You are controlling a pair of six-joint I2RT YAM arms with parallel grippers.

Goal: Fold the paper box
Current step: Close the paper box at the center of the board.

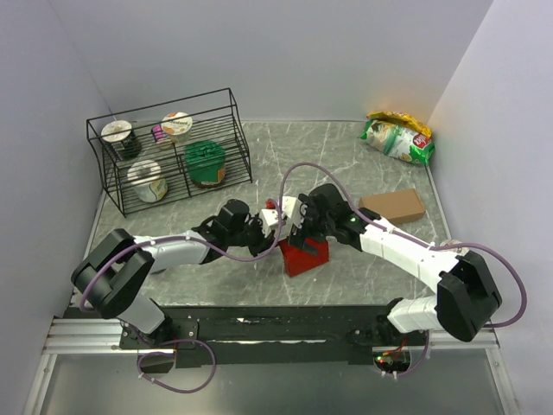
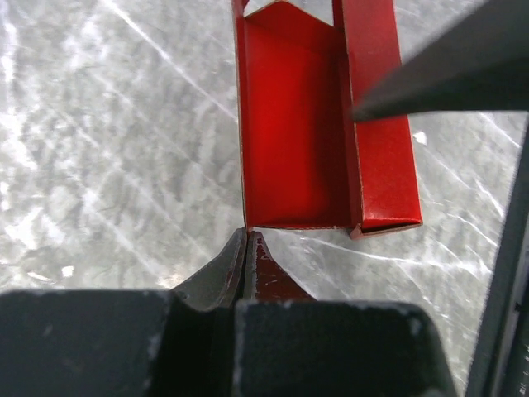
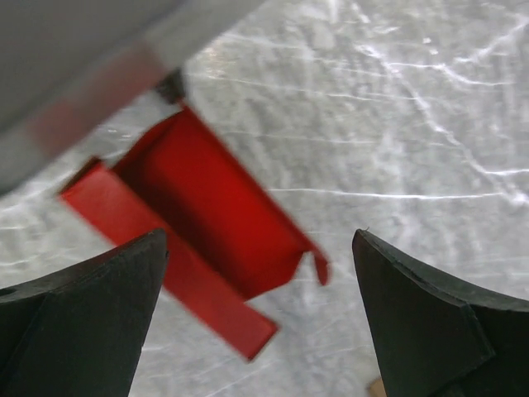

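Currently in hand: the folding step, with the walls partly raised and the shape not yet closed.

Item 1, paper box [image 2: 302, 141]. Bright red thin card, formed into an open trough. One long wall stands, with a narrower panel turned over beside it. It is held up off the grey marbled table [image 1: 346, 156], directly ahead of the left tool's tips and beneath the gap of the right tool.

Item 2, left gripper [image 2: 247, 240]. Fingers are pressed together on the thin near edge of the card at its corner, pinning that end.

Item 3, right gripper [image 3: 258, 240]. Fingers are spread wide with nothing between them. The box lies under the gap, nearer the finger on that view's left. In the left wrist view one dark fingertip reaches the crease by the turned-over panel, but contact cannot be told.

Item 4, brown cardboard box [image 1: 393, 206]. It lies well off to the right tool's outer side and is not involved.

Assessment: the left tool anchors while the right shapes. The next move likely calls for the free fingertip to press the side panel inward along its crease. The push should be gentle, since thin card may buckle or slip from the pinch.
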